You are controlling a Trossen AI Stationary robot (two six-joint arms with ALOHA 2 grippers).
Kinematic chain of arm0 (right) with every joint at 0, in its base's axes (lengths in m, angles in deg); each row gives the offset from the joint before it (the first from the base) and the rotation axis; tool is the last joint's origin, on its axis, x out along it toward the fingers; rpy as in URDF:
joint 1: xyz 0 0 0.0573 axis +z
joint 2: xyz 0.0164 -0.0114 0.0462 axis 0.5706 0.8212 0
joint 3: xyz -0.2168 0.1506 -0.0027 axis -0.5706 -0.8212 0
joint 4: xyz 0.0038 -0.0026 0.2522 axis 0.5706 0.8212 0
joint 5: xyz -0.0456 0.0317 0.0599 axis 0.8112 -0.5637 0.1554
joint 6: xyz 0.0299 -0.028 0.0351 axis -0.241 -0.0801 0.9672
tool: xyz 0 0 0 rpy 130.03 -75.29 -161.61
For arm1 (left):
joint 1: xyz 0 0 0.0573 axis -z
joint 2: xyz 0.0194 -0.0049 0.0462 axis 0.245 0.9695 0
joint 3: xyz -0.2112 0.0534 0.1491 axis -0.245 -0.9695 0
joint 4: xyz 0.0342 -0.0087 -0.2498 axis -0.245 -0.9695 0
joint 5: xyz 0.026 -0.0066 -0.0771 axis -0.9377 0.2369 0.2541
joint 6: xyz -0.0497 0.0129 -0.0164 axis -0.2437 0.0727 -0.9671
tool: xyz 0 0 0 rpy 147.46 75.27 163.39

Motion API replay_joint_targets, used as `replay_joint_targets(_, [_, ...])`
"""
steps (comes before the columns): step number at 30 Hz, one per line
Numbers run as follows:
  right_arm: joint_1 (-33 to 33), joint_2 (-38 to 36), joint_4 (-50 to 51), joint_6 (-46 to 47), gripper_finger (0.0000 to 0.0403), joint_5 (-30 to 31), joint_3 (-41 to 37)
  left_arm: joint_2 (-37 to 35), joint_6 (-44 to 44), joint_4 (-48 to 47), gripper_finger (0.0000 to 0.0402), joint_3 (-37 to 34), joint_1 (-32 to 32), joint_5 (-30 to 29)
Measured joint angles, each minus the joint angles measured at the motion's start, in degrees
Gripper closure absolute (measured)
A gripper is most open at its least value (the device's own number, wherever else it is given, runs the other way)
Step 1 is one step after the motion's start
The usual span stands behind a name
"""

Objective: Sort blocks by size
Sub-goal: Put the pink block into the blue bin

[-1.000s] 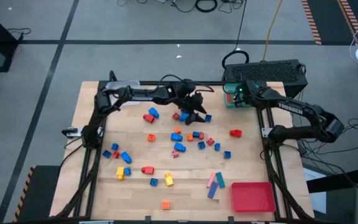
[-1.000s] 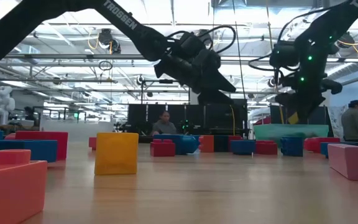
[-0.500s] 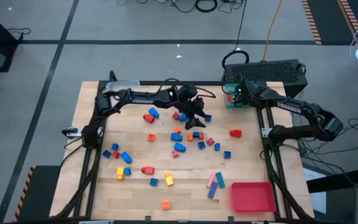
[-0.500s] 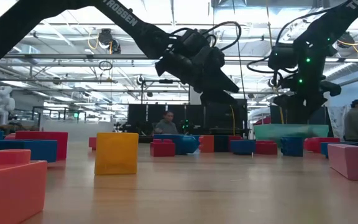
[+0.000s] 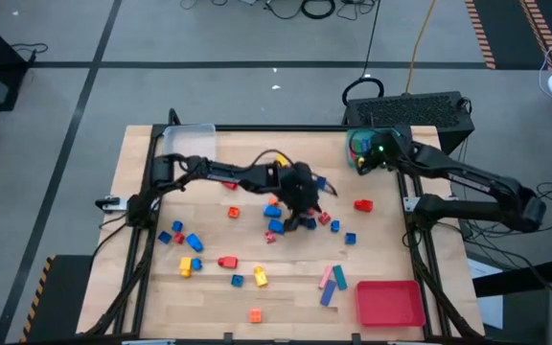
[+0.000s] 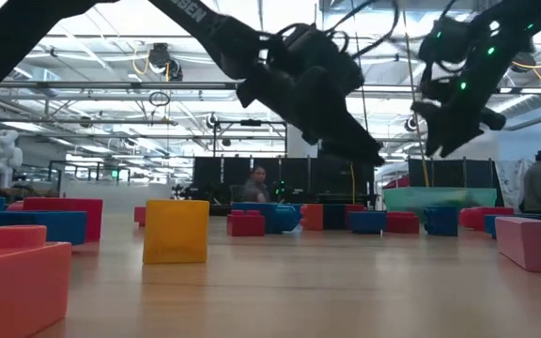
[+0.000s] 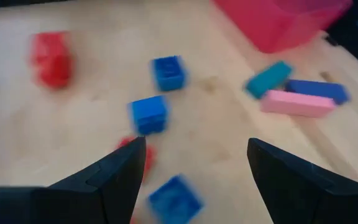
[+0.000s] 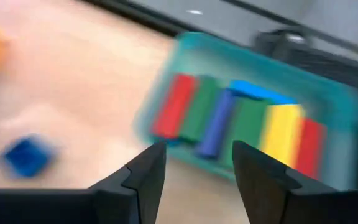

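the blocks [image 5: 274, 226] lie scattered over the middle of the wooden table [image 5: 209, 287], with a loose knot of blue, red and orange ones under the left arm, a few long bars [image 5: 331, 280] near the red tray [image 5: 389, 303] at the front right, and more small ones toward the front left. the left gripper [image 5: 300, 213] hangs over that central knot with its fingers [image 7: 114, 174] spread apart and nothing between them; its wrist view shows small blue cubes [image 7: 148, 114] and a red brick [image 7: 49, 57] just ahead. the right gripper [image 5: 362, 149] sits above the teal tray [image 8: 253, 118] at the far right corner, its fingers [image 8: 143, 169] parted and empty, with long bars lined up side by side in the tray. these bricks look like hard, light plastic, stiff and a bit slick, so they would likely skid or tip if nudged off-centre; the flat opposite side walls seem the best place to pinch, fingers square to them. the cluster is tight, so neighbours may get bumped on the way down. there is open wood along the front and left, while the table's frame rails and the trays crowd the corners.
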Motion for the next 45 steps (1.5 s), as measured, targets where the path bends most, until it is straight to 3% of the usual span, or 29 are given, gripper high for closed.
replay_joint_targets(7, [9.5, -3.5, 0.2, 5.0, 0.0234, -2.6, 0.0, 0.0, -0.1, 3.0, 0.0121, 0.0, 5.1, -1.0])
replay_joint_targets(17, [22.8, -3.6, 0.3, 11.4, 0.0234, -2.2, 0.0, 0.4, -5.1, 6.4, 0.0121, 0.1, 14.0, -14.3])
replay_joint_targets(20, [27.6, -3.6, 0.4, 13.8, 0.0234, 0.8, 0.0, 0.4, -10.4, 8.8, 0.0121, 0.1, 16.4, -19.5])
replay_joint_targets(26, [37.8, -3.6, 1.0, 20.6, 0.0234, 8.0, 0.0, 0.4, -31.4, 8.8, 0.0121, 0.1, 20.4, -39.3])
replay_joint_targets(31, [44.7, -3.5, 1.2, 24.7, 0.0234, 14.0, 0.0, 2.3, -42.0, 9.4, 0.0121, 0.0, 25.2, -52.2])
replay_joint_targets(39, [50.8, -1.9, 1.1, 29.4, 0.0234, 18.7, 0.0, 6.3, -52.3, 15.3, 0.0121, 0.3, 28.6, -59.9])
replay_joint_targets(45, [53.0, 1.4, 0.4, 30.9, 0.0234, 18.9, 0.0, 10.3, -52.6, 21.2, 0.0121, 1.2, 29.2, -61.8])
